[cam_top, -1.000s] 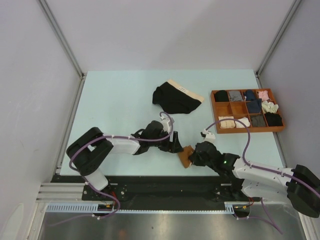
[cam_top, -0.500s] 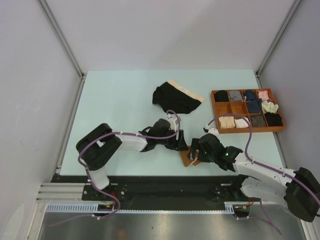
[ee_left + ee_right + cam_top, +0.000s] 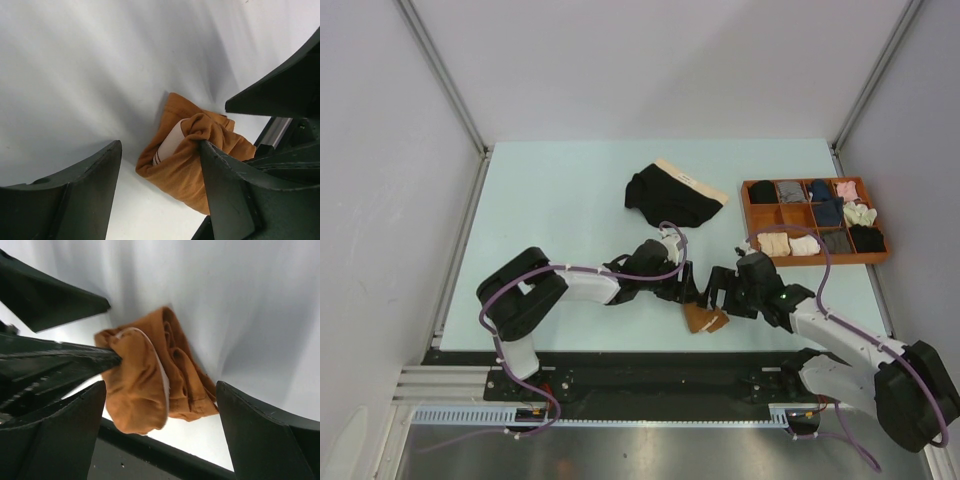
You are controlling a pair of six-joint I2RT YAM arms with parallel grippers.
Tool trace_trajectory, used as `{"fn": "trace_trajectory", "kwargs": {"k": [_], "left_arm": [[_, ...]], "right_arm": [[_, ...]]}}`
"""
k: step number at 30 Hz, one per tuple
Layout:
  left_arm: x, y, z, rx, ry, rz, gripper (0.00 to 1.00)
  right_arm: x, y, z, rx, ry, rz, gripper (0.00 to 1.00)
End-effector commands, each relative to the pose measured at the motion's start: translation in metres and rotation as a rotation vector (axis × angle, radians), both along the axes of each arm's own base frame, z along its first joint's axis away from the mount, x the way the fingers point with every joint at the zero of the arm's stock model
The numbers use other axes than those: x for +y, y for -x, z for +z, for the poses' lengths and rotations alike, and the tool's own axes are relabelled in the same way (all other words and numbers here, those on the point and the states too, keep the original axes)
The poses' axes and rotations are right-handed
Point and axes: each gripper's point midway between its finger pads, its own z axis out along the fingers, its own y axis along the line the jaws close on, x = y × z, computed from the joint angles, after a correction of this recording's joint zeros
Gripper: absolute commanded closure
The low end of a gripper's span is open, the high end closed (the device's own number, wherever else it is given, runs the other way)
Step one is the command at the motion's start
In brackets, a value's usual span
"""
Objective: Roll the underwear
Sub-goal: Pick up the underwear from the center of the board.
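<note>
The rust-brown underwear (image 3: pixel 703 319) lies as a loose bundle near the table's front edge, its pale waistband (image 3: pixel 170 142) wrapped inside. My left gripper (image 3: pixel 692 290) reaches it from the left and is open; one finger (image 3: pixel 235 195) presses into a fold of the rust-brown underwear (image 3: pixel 192 165), and the other finger (image 3: pixel 75 195) stands apart from it. My right gripper (image 3: pixel 720 298) is open and straddles the rust-brown underwear (image 3: pixel 150 375) without touching it. Black underwear (image 3: pixel 670 198) with a beige waistband lies unrolled at mid-table.
A brown wooden tray (image 3: pixel 820 261) at the right has compartments holding several small rolled garments. The table's dark front rail (image 3: pixel 150 450) runs just below the bundle. Grey walls enclose the table on three sides.
My right gripper has opened, let go of the rust-brown underwear and shifted to the right. My left gripper has moved right to the bundle, one finger now in its fold.
</note>
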Motion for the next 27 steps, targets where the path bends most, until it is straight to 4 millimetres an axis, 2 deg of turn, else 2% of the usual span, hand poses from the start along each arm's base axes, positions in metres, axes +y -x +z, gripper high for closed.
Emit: {"fn": "trace_trajectory", "kwargs": {"k": [1, 5, 9, 14, 18, 19, 24, 27], "left_arm": [[0.009, 0.011, -0.021, 0.038, -0.087, -0.003, 0.31], [0.01, 0.012, -0.019, 0.035, -0.082, -0.006, 0.31], [0.01, 0.013, -0.019, 0.036, -0.083, -0.006, 0.31], [0.011, 0.012, -0.017, 0.03, -0.082, 0.0, 0.31], [0.01, 0.013, -0.014, 0.026, -0.076, 0.0, 0.31], [0.01, 0.012, -0.014, 0.027, -0.074, 0.001, 0.31], [0.009, 0.014, -0.012, 0.027, -0.071, 0.0, 0.31], [0.009, 0.014, -0.008, 0.031, -0.069, 0.001, 0.27]], "right_arm": [[0.008, 0.011, -0.006, 0.056, -0.078, 0.038, 0.07], [0.006, 0.015, -0.012, 0.08, -0.085, 0.022, 0.09], [0.014, 0.014, -0.011, 0.08, -0.131, 0.031, 0.13], [0.017, 0.013, -0.01, 0.085, -0.132, 0.042, 0.23], [0.017, 0.01, -0.009, 0.083, -0.114, 0.038, 0.4], [0.017, 0.01, -0.011, 0.086, -0.111, 0.04, 0.47], [0.025, 0.009, -0.012, 0.096, -0.123, 0.055, 0.6], [0.029, 0.007, -0.011, 0.089, -0.124, 0.065, 0.78]]}}
